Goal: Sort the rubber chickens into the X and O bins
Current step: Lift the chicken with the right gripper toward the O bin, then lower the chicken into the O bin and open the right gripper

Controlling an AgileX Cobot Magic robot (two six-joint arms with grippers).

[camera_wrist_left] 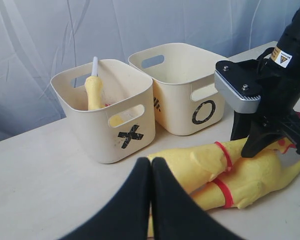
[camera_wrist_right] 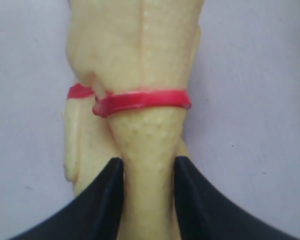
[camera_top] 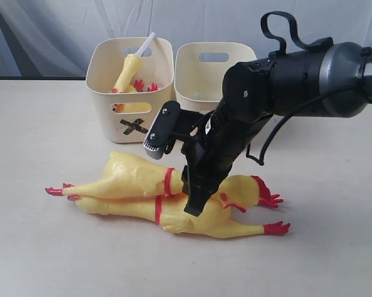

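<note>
Where the left gripper [camera_wrist_left: 150, 162] hangs clenched on nothing before the X bin [camera_top: 105, 117], that bin holds a slim rubber chicken [camera_top: 129, 69]; the O bin [camera_wrist_left: 179, 107] stands just right of it. Two rubber chickens [camera_top: 139, 179] lie touching, head to tail, on the desk [camera_top: 49, 253] before the X bin. The right gripper [camera_wrist_right: 146, 161] straddles the neck of the one nearer the X bin; whether it pinches cannot be told. Risk: the soft, tapering neck may slip free, or the lifted body may drag its neighbour.
</note>
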